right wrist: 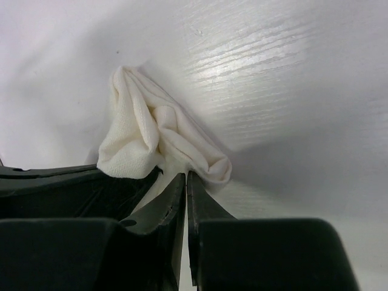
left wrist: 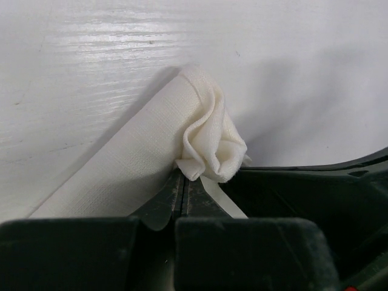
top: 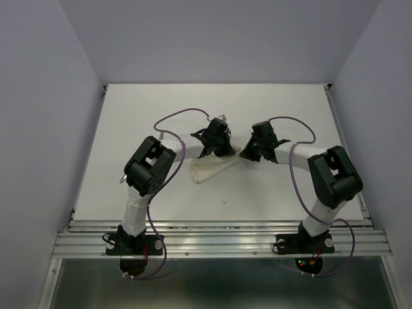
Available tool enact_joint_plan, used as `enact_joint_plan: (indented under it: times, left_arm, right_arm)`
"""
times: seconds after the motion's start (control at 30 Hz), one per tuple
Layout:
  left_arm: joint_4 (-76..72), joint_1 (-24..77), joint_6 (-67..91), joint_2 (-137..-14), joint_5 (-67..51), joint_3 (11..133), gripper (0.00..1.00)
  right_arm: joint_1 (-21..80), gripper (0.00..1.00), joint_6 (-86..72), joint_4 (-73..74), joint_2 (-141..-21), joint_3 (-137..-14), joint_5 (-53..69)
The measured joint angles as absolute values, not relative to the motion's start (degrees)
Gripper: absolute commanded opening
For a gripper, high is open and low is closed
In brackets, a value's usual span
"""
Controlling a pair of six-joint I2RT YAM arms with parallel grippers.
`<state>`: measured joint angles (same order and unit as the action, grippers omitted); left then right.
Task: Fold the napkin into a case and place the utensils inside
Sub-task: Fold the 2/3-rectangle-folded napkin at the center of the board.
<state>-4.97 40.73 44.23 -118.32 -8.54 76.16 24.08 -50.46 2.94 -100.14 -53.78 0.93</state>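
**Left jaws.** Dark, matte, flat-faced, pressed together with no gap. They pinch a thin edge of the napkin, and a pale strip of it runs out between them towards the lower right of the left wrist view.

**Right jaws.** Dark, matte, closed to a hairline slit with a pale sliver showing in it. Their tips are shut on nothing, just in front of the gathered cloth at its lower edge.

**Napkin.** Soft off-white sheet with a fine woven grain.
- In the left wrist view it is bunched into rounded, overlapping folds at the tips. A flat, straight-edged band runs from there to the lower left of the frame.
- In the right wrist view it is a crumpled mound with several deep creases, just above the tips.
- In the top view it lies centre frame as a narrow, slanted, wrinkled strip, running from the left jaws' tips to the lower left.

**Table**. White, glossy, with faint wood-grain streaks that catch the light. The arms cast soft shadows on it.
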Motion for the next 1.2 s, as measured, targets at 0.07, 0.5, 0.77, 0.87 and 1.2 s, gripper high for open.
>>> enact_joint_plan:
  times: [0.07,0.5,0.77,0.87,1.2]
  left_arm:
    - [-5.3,40.9,43.1,-118.3,-8.6,76.2,0.0]
    - [-6.0,40.9,38.7,-118.3,-9.6,76.1,0.0]
    - [-7.0,40.9,38.1,-118.3,-10.2,75.7,0.0]
    - [-7.1,40.9,37.8,-118.3,-10.3,75.7,0.0]
    - [-7.1,40.9,37.3,-118.3,-10.5,75.7,0.0]
  right_arm:
    - [24.1,0.11,-49.9,4.3,-98.5,-53.8,-0.4]
    - [24.1,0.12,-46.2,7.1,-100.5,-65.5,-3.3]
    - [24.1,0.12,-44.7,7.2,-104.2,-65.8,1.3]
    - [24.1,0.12,-44.1,7.1,-105.1,-65.8,3.6]
    - [24.1,0.12,-42.9,6.9,-105.1,-65.8,5.0]
